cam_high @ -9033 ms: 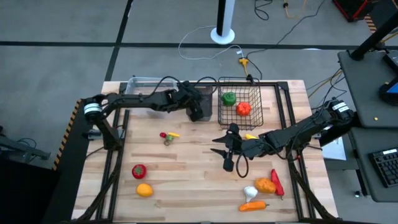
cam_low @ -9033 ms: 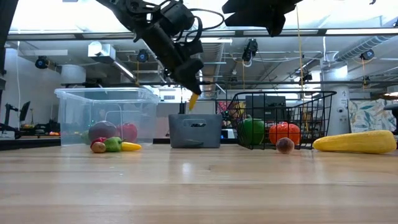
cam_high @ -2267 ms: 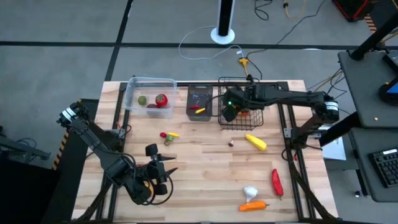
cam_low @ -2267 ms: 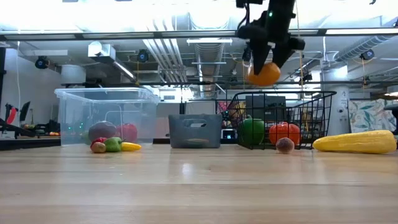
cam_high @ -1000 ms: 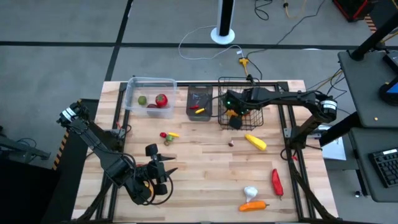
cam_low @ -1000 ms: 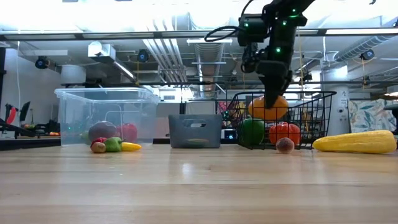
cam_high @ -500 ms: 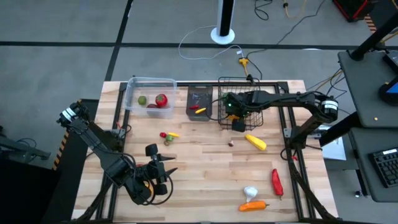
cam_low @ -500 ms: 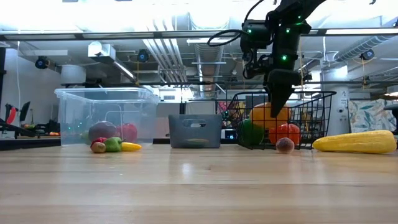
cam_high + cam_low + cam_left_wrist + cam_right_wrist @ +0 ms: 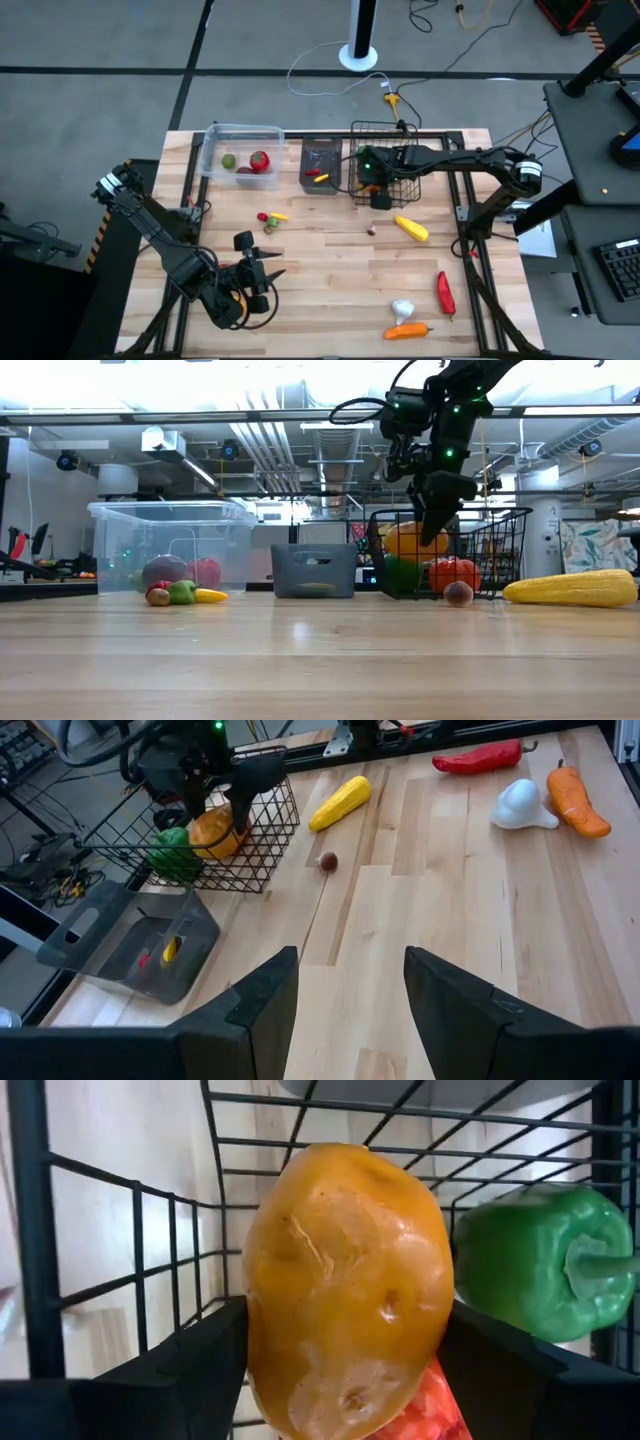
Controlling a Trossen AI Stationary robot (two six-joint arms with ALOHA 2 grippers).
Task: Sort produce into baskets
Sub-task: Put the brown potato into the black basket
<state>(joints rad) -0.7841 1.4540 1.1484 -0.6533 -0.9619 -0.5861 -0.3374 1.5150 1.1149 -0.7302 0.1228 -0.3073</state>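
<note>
The right gripper [image 9: 345, 1370] has its two dark fingers pressed against either flank of an orange potato [image 9: 348, 1290], holding it inside the black wire basket [image 9: 400, 192]. From table height the potato [image 9: 415, 542] hangs just below the basket's rim, above the green pepper [image 9: 401, 574] and the red tomato [image 9: 452, 575] already lying in there. It looks like hard, glossy moulded plastic, light but slick, so the hold across its broad middle seems the sensible one; a grip nearer either tapered end would likely let it squirt out. It should drop without harm.

Just beside the basket, away from the right arm's base, sits the dark bin [image 9: 320, 165], and beyond that the clear tub [image 9: 212, 141]. On the table near the basket lie a yellow corn cob [image 9: 410, 228] and a small brown ball [image 9: 371, 230]; well apart from it are the red chilli [image 9: 443, 293], white garlic [image 9: 402, 309] and carrot [image 9: 407, 330].

The left gripper [image 9: 345, 1005] waits with fingers spread, holding nothing, far from the basket at the table's near edge.
</note>
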